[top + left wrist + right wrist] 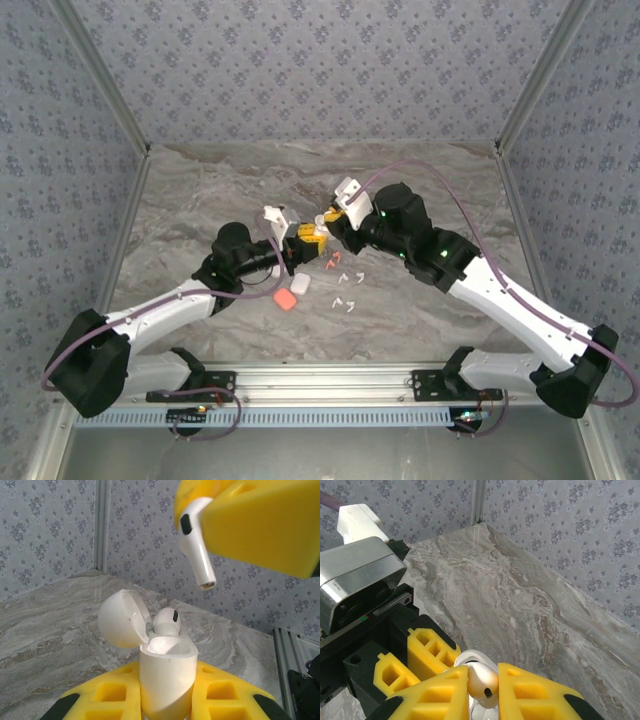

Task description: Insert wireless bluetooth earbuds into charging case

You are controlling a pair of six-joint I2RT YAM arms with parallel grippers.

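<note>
Charging case (167,655): base cut off by the lower edge of the left wrist view; lower flanks covered by the clamping left gripper (167,680).

Seated earbud (166,621): head alone shows; stem sunk inside the case.

Held earbud (482,682): in the right wrist view, stem hidden beneath the right gripper (482,686) and the lower edge. In the left wrist view, part of its head is covered by a yellow finger (260,525), itself cut by the top and right edges.

Case, right wrist view: a white sliver of rim shows; the rest is hidden.

Loose earbuds (345,290) on the table (230,200), top view: too small to count surely or tell how each lies.
</note>
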